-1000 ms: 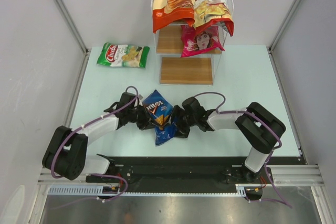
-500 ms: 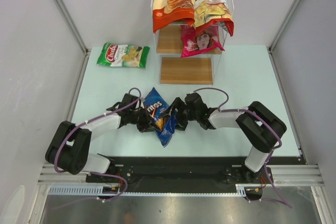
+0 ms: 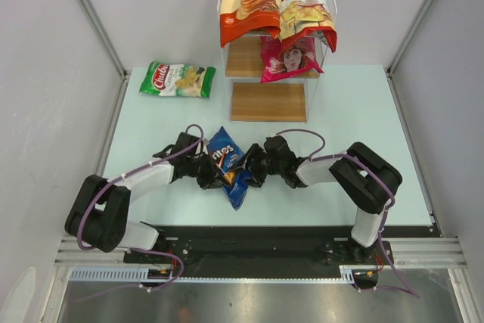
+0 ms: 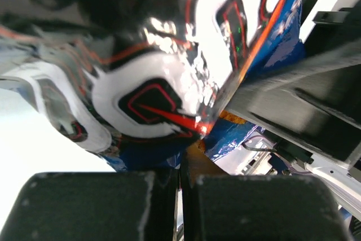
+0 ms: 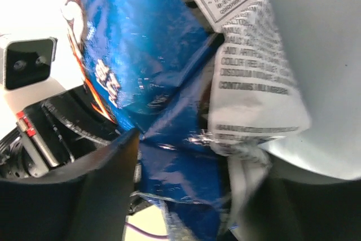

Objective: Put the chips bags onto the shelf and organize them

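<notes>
The blue Doritos bag [image 3: 225, 163] is between my two grippers near the table's front middle. My left gripper [image 3: 209, 171] is shut on the bag's left edge; in the left wrist view its jaws [image 4: 181, 167] pinch the foil [image 4: 146, 94]. My right gripper [image 3: 252, 167] is closing around the bag's right side; in the right wrist view its fingers [image 5: 192, 156] straddle the crumpled blue bag [image 5: 141, 55]. The shelf [image 3: 268, 101] stands at the back. The orange-and-cream bag [image 3: 249, 1] and red Chuba bag [image 3: 306, 9] lie on its top tier, with the pink bag [image 3: 289, 57] below them. The green Chuba bag [image 3: 177, 79] lies flat on the table.
The shelf's lowest wooden board is bare, and its middle board [image 3: 243, 57] is bare on the left. Metal frame posts and grey walls close in the table on both sides. The arm bases sit at the near edge.
The right gripper has moved a little toward the shelf with the Doritos bag between the grippers. The right gripper has closed in to the left and the bag looks more bunched.
</notes>
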